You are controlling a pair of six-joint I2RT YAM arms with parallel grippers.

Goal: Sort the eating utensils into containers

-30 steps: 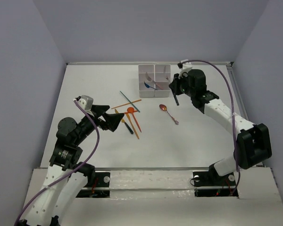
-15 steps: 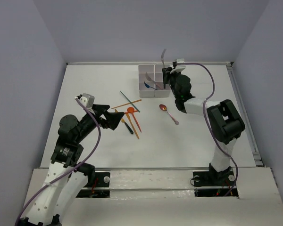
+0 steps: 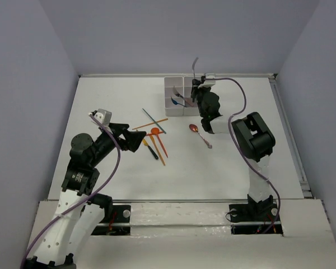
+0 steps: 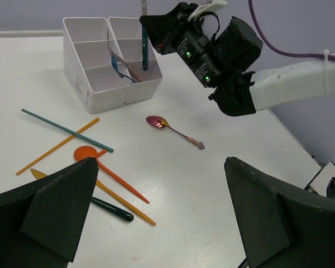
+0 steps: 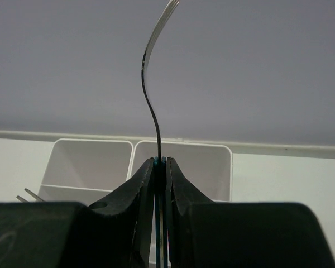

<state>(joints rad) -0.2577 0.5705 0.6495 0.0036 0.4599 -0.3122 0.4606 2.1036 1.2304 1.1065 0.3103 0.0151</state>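
Right fingers (image 5: pixel 142 190) are pinching a silver metal fork (image 5: pixel 147 72) upright above white plastic bins (image 5: pixel 92 143); left fingers (image 4: pixel 56 206) are hanging wide apart.

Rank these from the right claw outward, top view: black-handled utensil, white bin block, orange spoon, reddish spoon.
1. The white bin block, directly at the right claw, far side of the table.
2. The reddish spoon, mid-table, nearer the arm bases.
3. The orange spoon, farther left.
4. The black-handled utensil, left and nearest the bases.

Lab test cell: white table (image 3: pixel 229 168) boxed by plain lavender walls (image 3: pixel 173 33).
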